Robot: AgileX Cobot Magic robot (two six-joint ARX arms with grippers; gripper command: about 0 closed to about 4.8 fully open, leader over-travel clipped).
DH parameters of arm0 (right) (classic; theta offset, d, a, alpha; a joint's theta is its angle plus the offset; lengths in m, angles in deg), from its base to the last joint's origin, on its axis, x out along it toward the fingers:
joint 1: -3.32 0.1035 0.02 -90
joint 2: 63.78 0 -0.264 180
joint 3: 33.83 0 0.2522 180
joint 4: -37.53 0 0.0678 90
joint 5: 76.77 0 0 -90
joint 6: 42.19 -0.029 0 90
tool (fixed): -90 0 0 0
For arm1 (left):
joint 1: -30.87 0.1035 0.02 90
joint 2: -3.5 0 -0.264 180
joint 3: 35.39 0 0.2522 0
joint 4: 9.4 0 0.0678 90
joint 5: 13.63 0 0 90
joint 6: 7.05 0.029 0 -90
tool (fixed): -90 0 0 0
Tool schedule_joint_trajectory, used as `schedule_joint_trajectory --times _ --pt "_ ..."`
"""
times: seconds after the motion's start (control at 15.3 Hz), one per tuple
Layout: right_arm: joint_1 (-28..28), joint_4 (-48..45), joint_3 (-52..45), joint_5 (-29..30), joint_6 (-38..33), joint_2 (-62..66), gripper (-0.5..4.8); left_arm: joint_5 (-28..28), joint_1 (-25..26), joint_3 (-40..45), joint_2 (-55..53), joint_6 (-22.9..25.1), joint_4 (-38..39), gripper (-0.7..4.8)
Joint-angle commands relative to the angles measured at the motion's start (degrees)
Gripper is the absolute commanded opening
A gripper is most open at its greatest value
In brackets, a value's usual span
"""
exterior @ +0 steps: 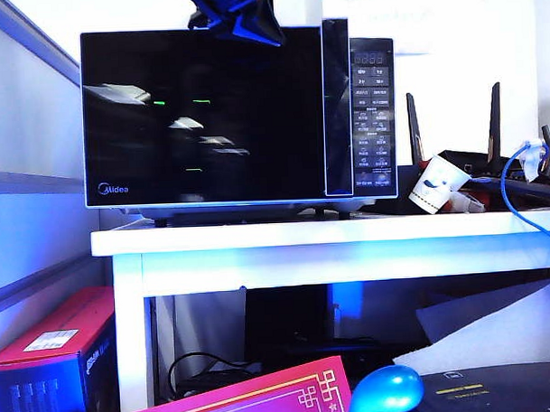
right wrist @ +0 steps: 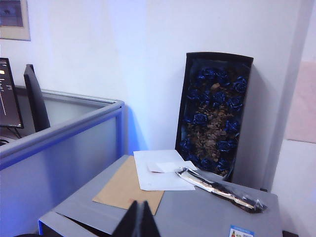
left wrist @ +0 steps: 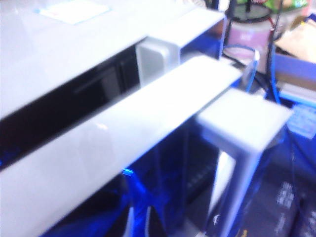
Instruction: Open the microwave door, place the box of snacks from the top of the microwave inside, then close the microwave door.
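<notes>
Above the microwave [exterior: 236, 117], at its top edge, the left gripper [exterior: 237, 17] is being shown in dark blue and black, its jaws shut. The microwave door [exterior: 204, 113] is being shown ajar.

Seen from the left wrist, a pale patch [left wrist: 74, 11] on the microwave's top is being taken as a flat label.

From the right wrist, the right gripper [right wrist: 138, 222] is being shown empty, jaws pressed together, the microwave's top in sight.

With the door ajar, the box is being put at risk of a nudge off the top.

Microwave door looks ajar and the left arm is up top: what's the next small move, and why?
Probably bring the left gripper down from above the microwave to the vertical handle strip, since the microwave door is only ajar and must open wider first.
</notes>
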Motion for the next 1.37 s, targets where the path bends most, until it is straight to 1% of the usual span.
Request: schedule_joint_trajectory --times 0.07,0.2,0.26,0.39,0.52,0.59,0.72,0.85,0.98,1.04,1.11,1.18,1.31,1.37 --pt "0.04 -0.92 0.2 0.11 -0.24 -0.33 -0.02 6.25 -0.09 -0.2 -1.36 0.15 -5.6 0.53" --pt "0.04 -0.92 0.2 0.11 -0.24 -0.33 -0.02 12.44 -0.09 -0.2 -2.1 0.02 -7.8 0.52" --pt "0.04 -0.92 0.2 0.11 -0.22 -0.33 -0.02 16.59 -0.09 -0.2 -2.51 0.07 -8.66 0.52" --pt "0.04 -0.92 0.2 0.09 -0.2 -0.33 -0.02 23.15 -0.09 -0.2 -2.78 0.11 -8.98 0.52" --pt "0.04 -0.94 0.2 0.07 -0.2 -0.33 -0.02 28.2 -0.09 -0.22 -2.8 0.2 -9.35 0.51" --pt "0.04 -0.94 0.2 0.09 -0.2 -0.33 -0.02 29.44 -0.09 -0.22 -2.78 0.17 -9.46 0.51" --pt "0.04 -1.92 0.22 -0.15 -0.2 -0.76 -0.02 27.58 -0.11 -0.63 -0.39 -0.11 -8.87 0.52" --pt "0.04 -1.57 0.28 -1.29 0.09 -3.85 -0.02 22.82 -1.14 -0.66 7.45 -0.42 -6.64 0.52" --pt "0.04 1.97 0.28 -1.42 2.27 -8.37 -0.02 19.45 -1.46 -0.63 17.66 -2.86 -3.61 0.52" --pt "0.04 5.62 0.28 -1.62 3.34 -13.33 -0.02 16.98 -1.57 -0.63 28.15 -3.52 1.25 0.52" --pt "0.04 8.87 0.28 -1.99 5.95 -15.98 -0.02 15.85 -1.57 -0.63 33.9 -3.52 5.49 0.52" --pt "0.04 13.46 0.28 -3.39 9.11 -19.19 -0.02 15.8 -1.57 -0.61 40.98 -3.52 12.39 0.52" --pt "0.04 20.15 0.2 -4.0 9.38 -23.74 -0.02 16.15 -1.57 -0.44 52.59 -3.48 27.36 0.52" --pt "0.04 22.75 0.17 -4.04 9.27 -24.81 -0.02 16.74 -1.57 -0.2 56.19 -3.43 32.35 0.52"
